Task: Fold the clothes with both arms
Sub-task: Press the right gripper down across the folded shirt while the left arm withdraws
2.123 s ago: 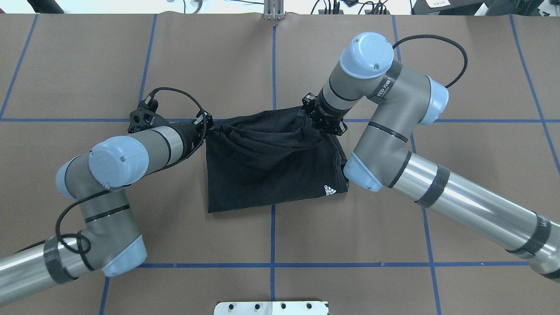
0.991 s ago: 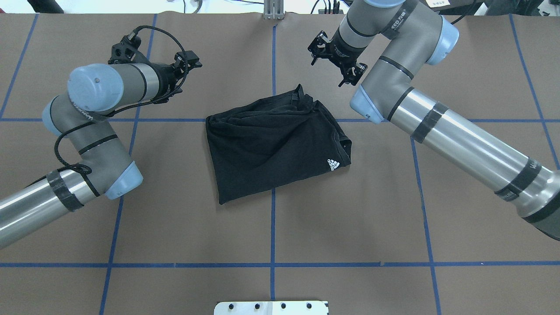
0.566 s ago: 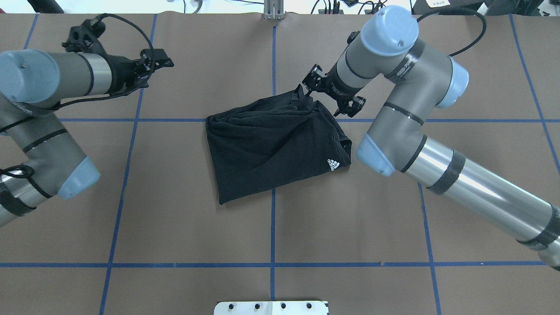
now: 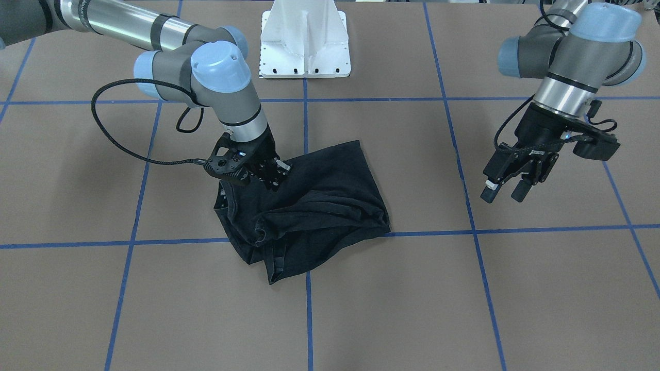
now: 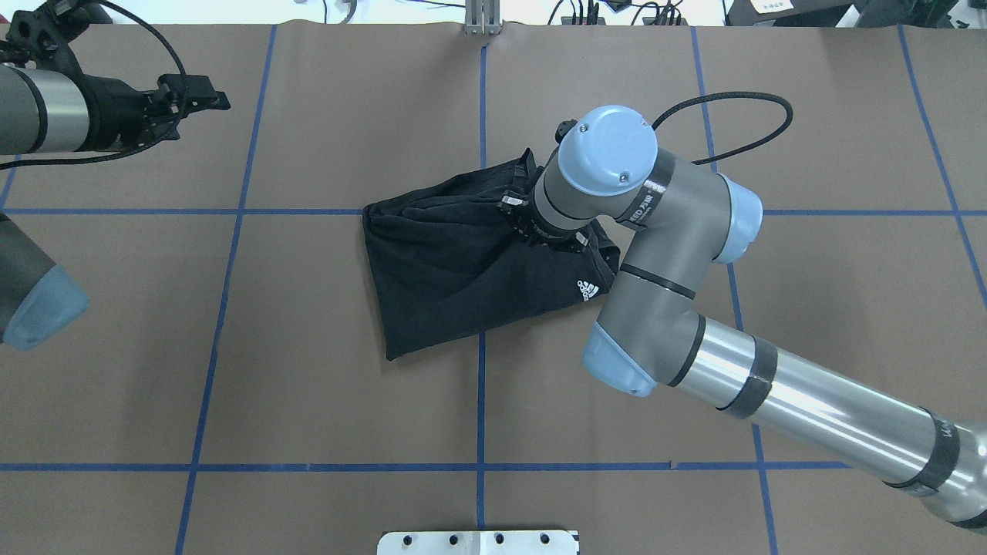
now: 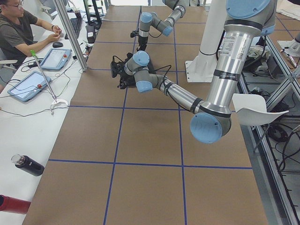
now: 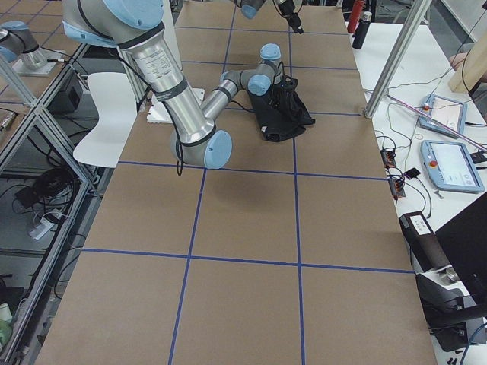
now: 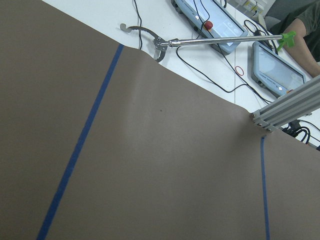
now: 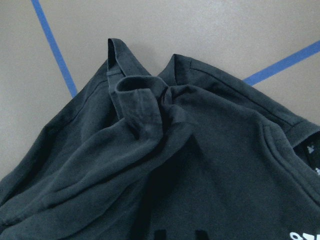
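The black T-shirt [image 5: 447,262] lies folded in a loose bundle at the table's middle, its white collar logo [image 5: 587,290] up at the near right. It also shows in the front view [image 4: 330,206]. My right gripper [image 4: 270,178] is over the shirt's far right part, near the collar; it is nearly closed, and in the overhead view my wrist hides it. The right wrist view shows bunched folds of the shirt [image 9: 200,175] close below. My left gripper [image 4: 501,195] is open and empty, raised over bare table far to the left [image 5: 202,92].
The white pedestal base [image 4: 305,38] stands at the robot's edge. Blue tape lines [image 5: 480,401] cross the brown table. A bench with tablets and an operator [image 6: 18,28] runs along the far side. A metal post [image 5: 482,19] stands at the far edge.
Both grippers let go of the shirt's far edge and lifted away. The left arm swung out to the far left. The right gripper came back over the shirt near the collar.
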